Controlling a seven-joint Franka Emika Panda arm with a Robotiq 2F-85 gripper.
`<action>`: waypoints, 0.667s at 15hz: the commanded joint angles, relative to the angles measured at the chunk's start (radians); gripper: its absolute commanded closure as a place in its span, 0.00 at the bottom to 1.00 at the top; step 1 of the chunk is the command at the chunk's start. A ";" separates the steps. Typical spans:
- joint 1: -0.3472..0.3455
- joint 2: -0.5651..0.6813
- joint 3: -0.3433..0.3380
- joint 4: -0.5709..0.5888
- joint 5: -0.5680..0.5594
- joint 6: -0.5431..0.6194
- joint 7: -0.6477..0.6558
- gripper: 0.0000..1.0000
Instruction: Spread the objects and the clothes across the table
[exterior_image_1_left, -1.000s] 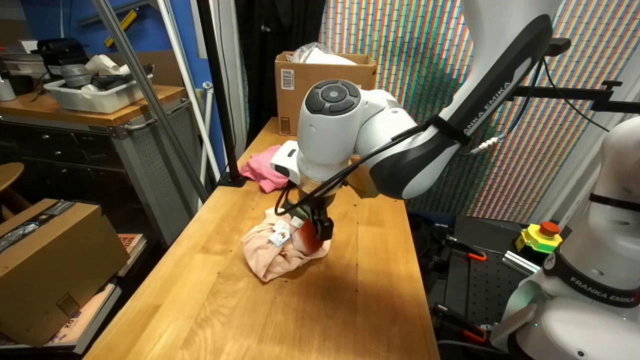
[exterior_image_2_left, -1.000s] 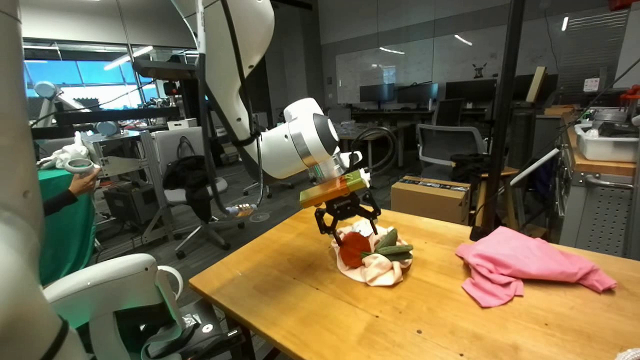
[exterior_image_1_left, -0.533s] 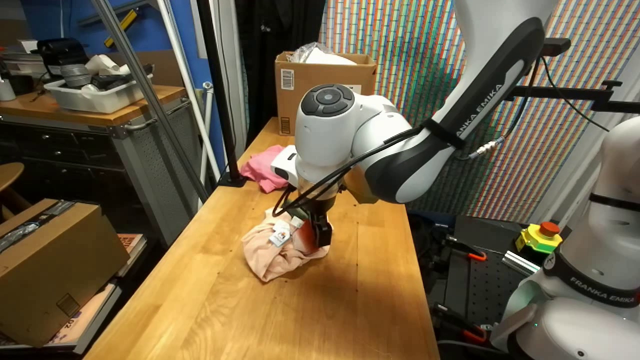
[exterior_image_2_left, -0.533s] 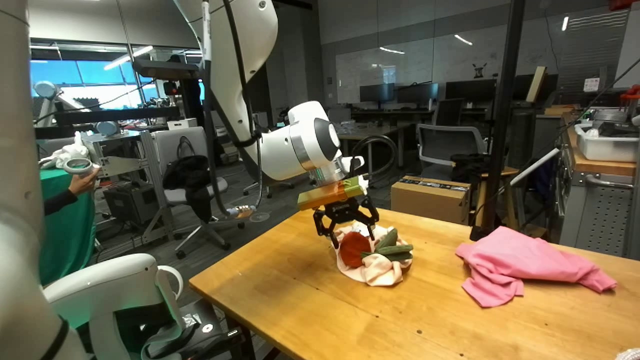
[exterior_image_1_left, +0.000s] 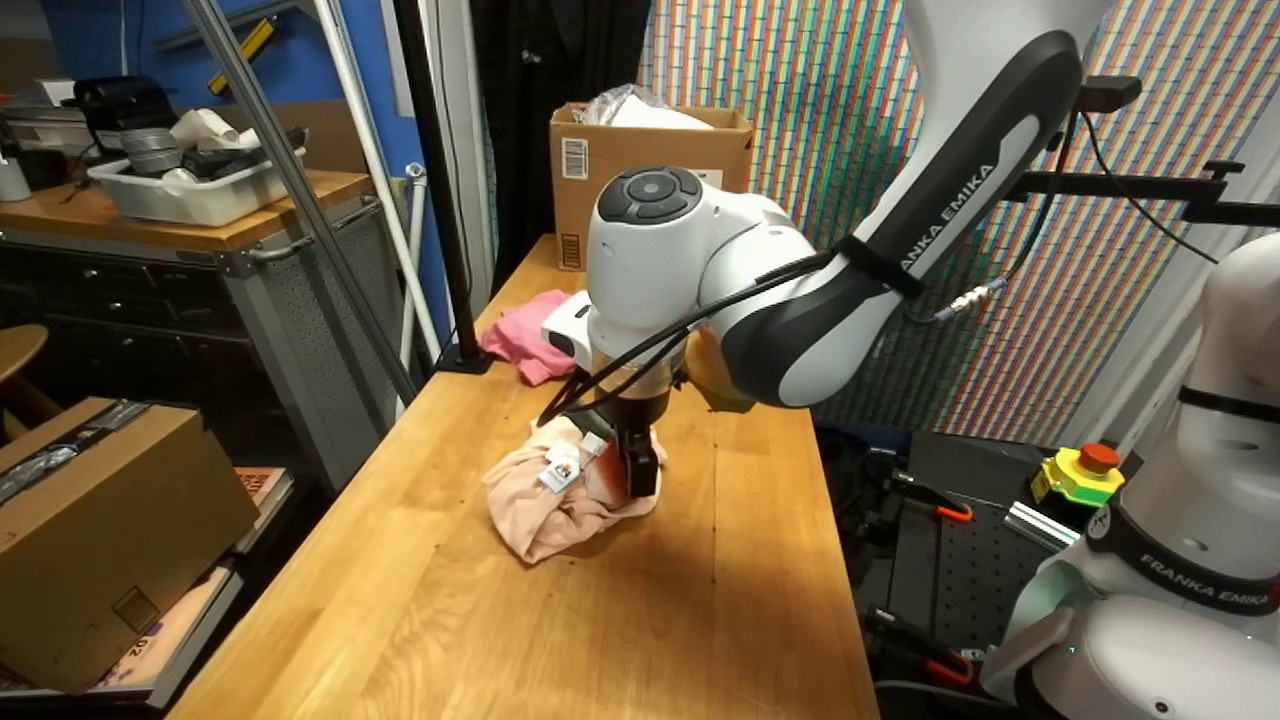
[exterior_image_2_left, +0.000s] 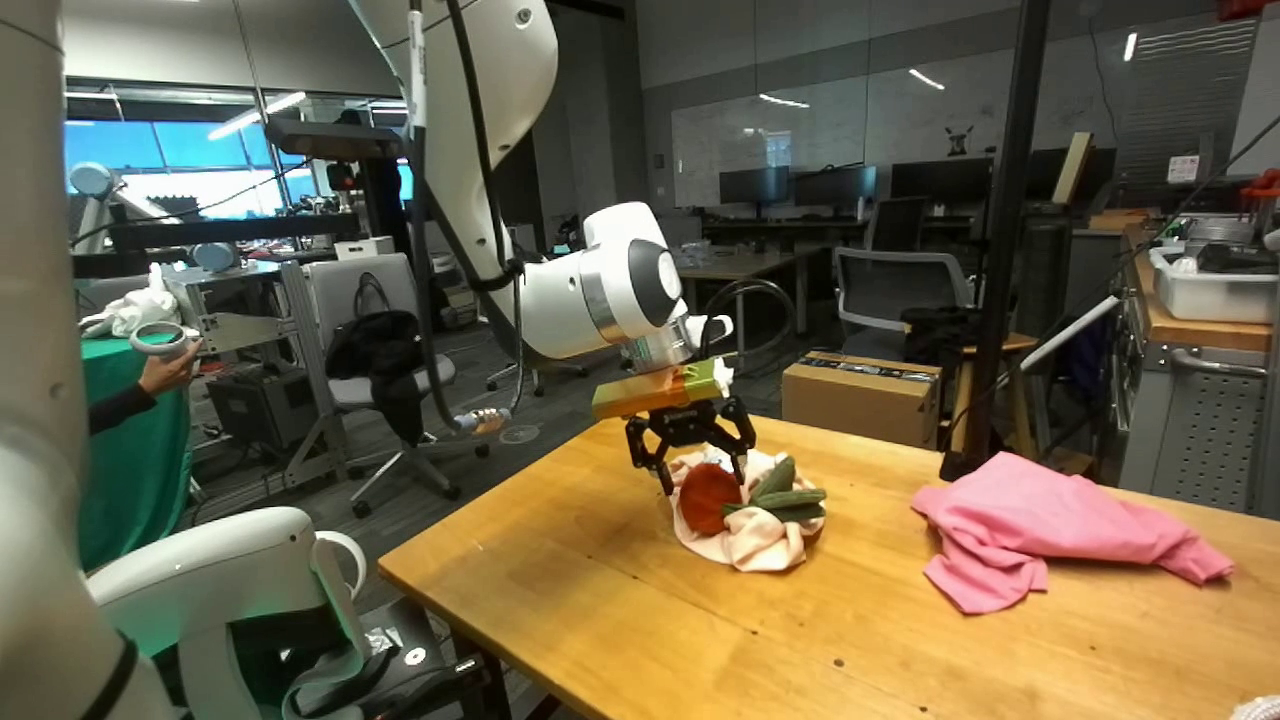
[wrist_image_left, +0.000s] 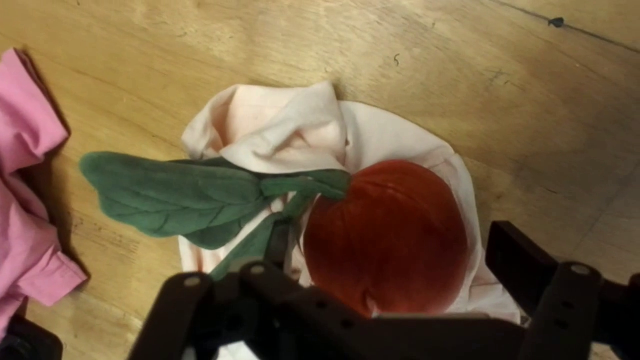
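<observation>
The white arm (exterior_image_1_left: 760, 255) has black cables (exterior_image_1_left: 690, 325) and end effector (exterior_image_2_left: 704, 483).

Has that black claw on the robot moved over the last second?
Yes. In an exterior view, the gripper has moved slightly lower and to the picture's left, away from the brown cardboard box behind the table.

claw (exterior_image_1_left: 639, 482) at red toy (exterior_image_1_left: 607, 481) on pale cloth (exterior_image_1_left: 538, 512), contact unclear, pink cloth (exterior_image_1_left: 528, 336) beyond

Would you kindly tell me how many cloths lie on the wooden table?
2: the pink cloth beside the black post, and the cream cloth bunched around the red plush toy; more could be hidden.
</observation>
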 joint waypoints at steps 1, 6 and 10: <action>0.014 0.019 -0.013 0.019 0.038 0.022 -0.015 0.00; 0.020 0.031 -0.019 0.024 0.062 0.027 -0.005 0.00; 0.023 0.033 -0.026 0.024 0.059 0.023 0.002 0.27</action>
